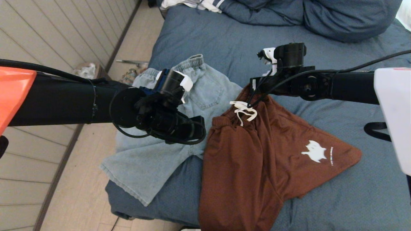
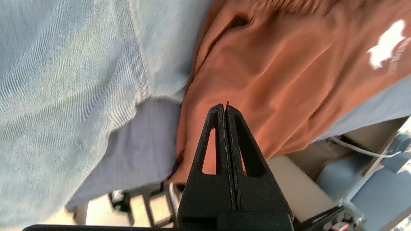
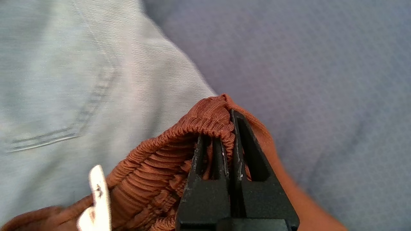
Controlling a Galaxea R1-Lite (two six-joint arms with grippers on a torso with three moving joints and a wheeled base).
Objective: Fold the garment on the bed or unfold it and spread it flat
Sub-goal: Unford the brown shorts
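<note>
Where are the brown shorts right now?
Head view: brown shorts lie at the bed's near edge, right of the denim shorts, their waistband pinched up by the right pincer.

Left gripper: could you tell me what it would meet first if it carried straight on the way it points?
Most likely the rust-brown shorts; the shut left gripper points at their fabric, though depth is unclear.

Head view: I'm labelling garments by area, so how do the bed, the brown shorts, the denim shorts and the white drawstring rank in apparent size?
1. bed
2. brown shorts and denim shorts: look alike, and the left arm hides part of the denim, so unranked
3. white drawstring
</note>
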